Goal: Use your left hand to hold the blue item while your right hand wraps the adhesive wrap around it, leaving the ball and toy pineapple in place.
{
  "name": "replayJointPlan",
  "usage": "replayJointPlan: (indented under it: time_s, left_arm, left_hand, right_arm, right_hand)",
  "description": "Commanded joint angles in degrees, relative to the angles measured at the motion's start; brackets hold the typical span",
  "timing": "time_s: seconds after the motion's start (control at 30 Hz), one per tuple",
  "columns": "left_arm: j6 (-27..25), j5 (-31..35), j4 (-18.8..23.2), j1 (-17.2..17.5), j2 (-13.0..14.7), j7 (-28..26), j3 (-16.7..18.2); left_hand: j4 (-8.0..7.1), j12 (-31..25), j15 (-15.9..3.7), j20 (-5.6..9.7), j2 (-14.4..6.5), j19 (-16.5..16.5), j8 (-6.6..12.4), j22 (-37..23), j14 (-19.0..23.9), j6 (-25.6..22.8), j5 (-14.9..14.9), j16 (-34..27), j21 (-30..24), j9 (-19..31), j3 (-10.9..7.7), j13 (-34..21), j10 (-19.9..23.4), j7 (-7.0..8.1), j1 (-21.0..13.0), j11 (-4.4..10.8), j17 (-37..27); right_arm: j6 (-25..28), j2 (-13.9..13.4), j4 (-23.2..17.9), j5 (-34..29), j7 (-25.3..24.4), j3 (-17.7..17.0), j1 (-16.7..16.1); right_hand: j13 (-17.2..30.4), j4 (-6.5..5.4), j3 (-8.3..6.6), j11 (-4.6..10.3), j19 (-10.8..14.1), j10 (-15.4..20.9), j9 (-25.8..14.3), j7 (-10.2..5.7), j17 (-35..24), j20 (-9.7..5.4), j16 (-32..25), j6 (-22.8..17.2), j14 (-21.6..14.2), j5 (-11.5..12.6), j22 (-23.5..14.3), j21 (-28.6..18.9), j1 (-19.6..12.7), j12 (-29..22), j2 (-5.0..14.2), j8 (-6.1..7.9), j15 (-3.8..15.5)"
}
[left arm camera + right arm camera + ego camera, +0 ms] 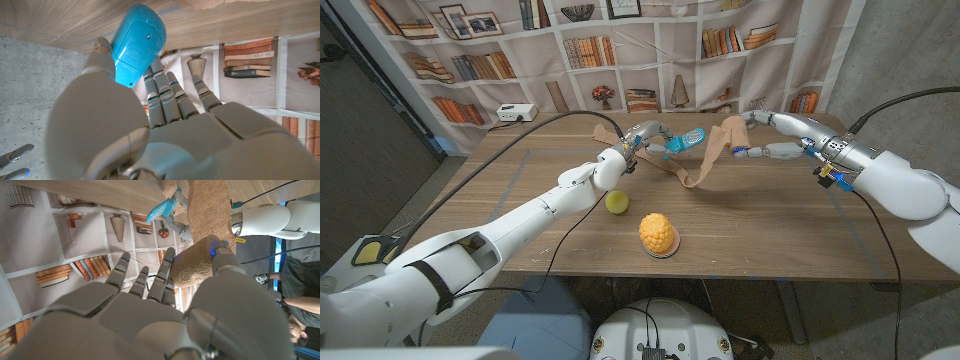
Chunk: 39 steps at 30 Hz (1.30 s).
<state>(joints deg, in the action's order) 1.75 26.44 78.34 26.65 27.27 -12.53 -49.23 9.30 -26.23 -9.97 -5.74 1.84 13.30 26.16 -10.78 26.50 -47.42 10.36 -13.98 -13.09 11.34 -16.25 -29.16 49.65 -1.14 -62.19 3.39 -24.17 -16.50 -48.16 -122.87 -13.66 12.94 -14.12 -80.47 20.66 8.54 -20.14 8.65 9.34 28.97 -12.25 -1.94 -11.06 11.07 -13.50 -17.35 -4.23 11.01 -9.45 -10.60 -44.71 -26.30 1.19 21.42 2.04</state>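
Left hand [642,135] grips blue item [682,142]; right hand [760,150] pinches wrap [705,160]. Ball [616,202] and pineapple [659,235] lie nearer on tabletop [770,230].

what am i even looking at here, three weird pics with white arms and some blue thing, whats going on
This is a two-armed robot standing at a wooden table, and all three pictures show one moment. The wide picture comes from a camera on its head, looking down over both arms. The other two come from cameras on its wrists, looking along the palm of each hand, so they appear turned around.

The left hand grips a blue item and holds it up above the table; the left wrist view shows it close up. The right hand holds one end of a tan adhesive wrap, which hangs in a strip toward the blue item.

On the table lie a yellow-green ball and a toy pineapple. A person shows at the edge of the right wrist view.
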Motion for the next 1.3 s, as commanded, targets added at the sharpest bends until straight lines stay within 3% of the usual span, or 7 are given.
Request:
replayJointPlan:
  time_s: [0.03,0.43,1.0,1.3]
  left_arm:
    - [3.2,0.2,-2.5,-1.7,-1.8,-0.7,-0.9]
    - [6.2,0.1,-3.8,-2.4,-2.4,0.2,-1.9]
    - [6.4,0.2,-3.1,-1.6,-1.9,0.2,-1.4]
    - [6.8,0.2,-3.2,-1.6,-1.8,0.5,-1.3]
  left_hand:
    - [-0.39,0.1,-3.34,0.01,-9.9,0.2,4.76,-0.2,3.2,-10.6,0.3,-0.3,0.1,0.1,-0.02,-0.1,9.0,10.02,-9.6,8.50,-0.1]
    - [-0.41,0.3,-3.34,0.01,-10.0,0.1,4.65,-0.2,3.1,-10.5,0.3,-0.4,0.1,0.1,0.01,-0.2,9.1,10.07,-9.6,8.48,-0.1]
    - [-0.44,0.5,-3.32,0.01,-10.0,0.1,4.60,-0.2,3.1,-10.7,0.2,-0.4,0.1,0.1,0.11,-0.4,9.2,10.19,-9.6,8.49,-0.1]
    - [-0.43,0.7,-3.35,0.01,-10.0,0.2,4.52,-0.2,3.1,-10.6,0.2,-0.4,0.1,0.1,0.13,-0.4,9.2,10.19,-9.6,8.50,0.0]
  right_arm:
    - [-1.0,-2.8,2.0,1.8,-1.9,4.7,4.3]
    - [-0.9,-5.1,4.4,2.9,-4.0,10.6,9.9]
    - [0.0,-7.0,10.0,6.5,-6.8,18.0,18.8]
    - [-0.4,-6.6,14.4,10.5,-7.5,21.4,23.7]
  right_hand:
    - [0.1,-0.05,0.32,0.16,-0.4,0.2,-0.2,-6.55,-0.3,0.02,0.3,-9.9,-0.3,-0.1,-0.1,0.1,-0.2,0.2,0.53,0.26,3.67]
    - [0.3,-0.05,0.46,0.02,-0.6,0.0,-0.2,-6.45,-0.3,0.16,0.4,-9.8,-0.2,-0.2,-0.1,0.1,-0.2,0.5,0.54,0.10,3.63]
    - [0.4,-0.15,0.64,-0.23,-0.5,0.0,-0.2,-6.30,-0.4,0.17,0.5,-9.7,-0.2,-0.2,-0.1,0.0,-0.1,0.7,0.68,-0.08,3.63]
    - [0.5,-0.20,0.74,-0.47,-0.4,0.0,-0.2,-6.16,-0.4,0.16,0.5,-9.4,-0.1,-0.2,-0.1,0.0,-0.1,0.9,0.80,-0.27,3.57]
